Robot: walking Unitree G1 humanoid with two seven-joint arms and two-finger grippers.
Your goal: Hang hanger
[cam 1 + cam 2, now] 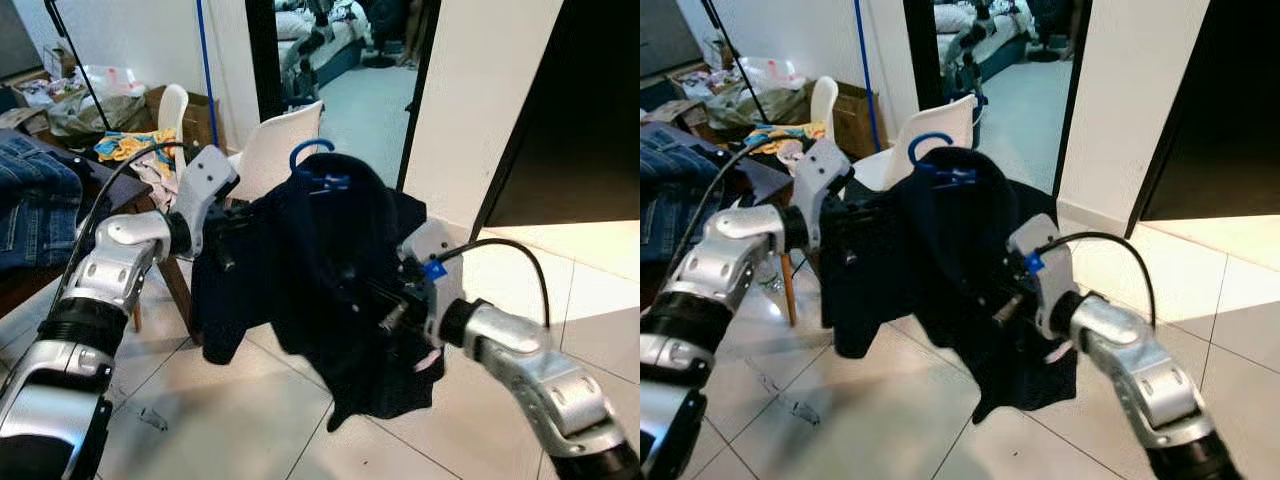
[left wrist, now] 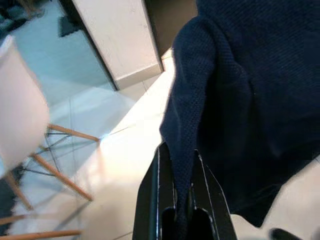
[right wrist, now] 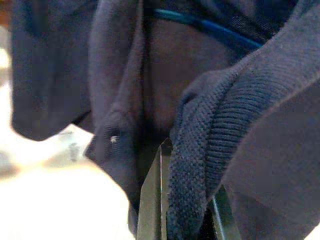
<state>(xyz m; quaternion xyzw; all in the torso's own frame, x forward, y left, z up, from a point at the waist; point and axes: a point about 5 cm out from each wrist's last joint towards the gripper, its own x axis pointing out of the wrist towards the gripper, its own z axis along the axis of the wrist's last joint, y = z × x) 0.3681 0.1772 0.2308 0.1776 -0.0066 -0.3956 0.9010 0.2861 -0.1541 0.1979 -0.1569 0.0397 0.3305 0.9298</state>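
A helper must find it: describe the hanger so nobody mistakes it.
Find the dark navy garment held up between the left gripper and right gripper, before the white chair. The hanger pokes out its top: a bright blue hook, unlike the dark cloth around it.

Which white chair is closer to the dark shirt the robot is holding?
The bigger white chair right behind the navy shirt and its blue hanger. The smaller white chair stands farther back, by the cardboard box.

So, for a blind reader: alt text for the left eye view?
Both grippers hold up a navy garment on a blue hanger, left gripper and right gripper pinching its fabric. A white chair and doorway stand behind.
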